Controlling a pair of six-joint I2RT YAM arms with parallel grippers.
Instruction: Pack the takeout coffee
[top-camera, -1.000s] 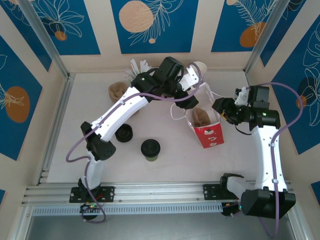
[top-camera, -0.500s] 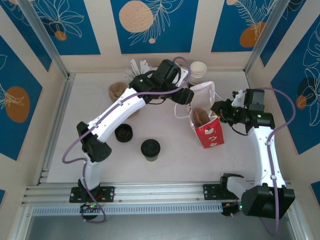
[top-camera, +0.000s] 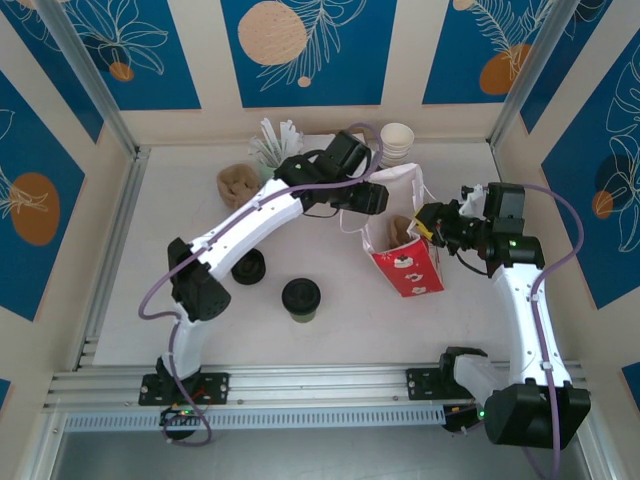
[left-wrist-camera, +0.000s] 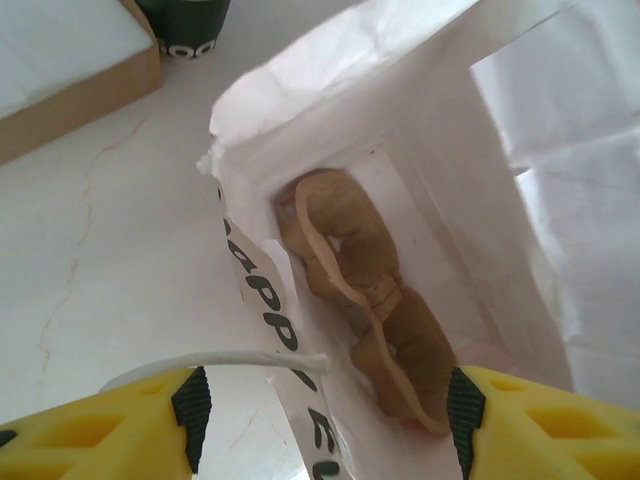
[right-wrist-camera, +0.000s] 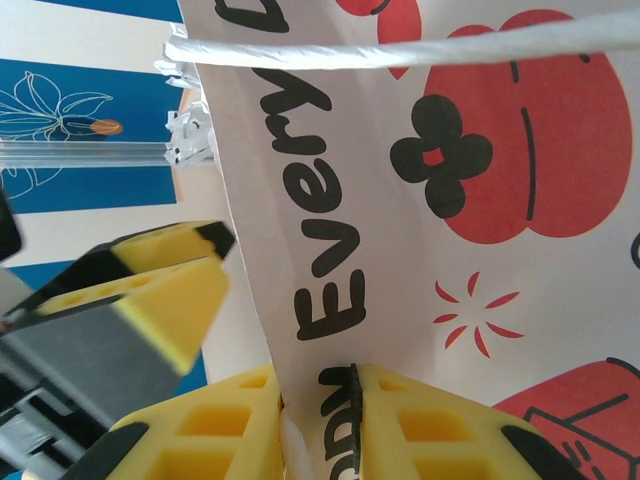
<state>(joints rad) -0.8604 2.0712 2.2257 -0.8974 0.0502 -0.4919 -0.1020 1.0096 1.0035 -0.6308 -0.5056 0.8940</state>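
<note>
Takeout coffee (top-camera: 301, 299): olive paper cup, round black lid, upright, well apart from the bag, near a loose black lid (top-camera: 247, 267).
Paper bag (top-camera: 405, 262): red-and-white, printed, brown crumpled piece (left-wrist-camera: 360, 300) inside.
Left gripper (left-wrist-camera: 325, 415): spread across the bag mouth.
Right gripper (right-wrist-camera: 350, 395): pinching the bag wall.

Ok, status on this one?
Left gripper open over mouth of red-and-white paper bag. Right gripper shut on bag's rim. Olive-green paper cup with black lid stands on table, ungripped. Brown cardboard piece inside bag.
</note>
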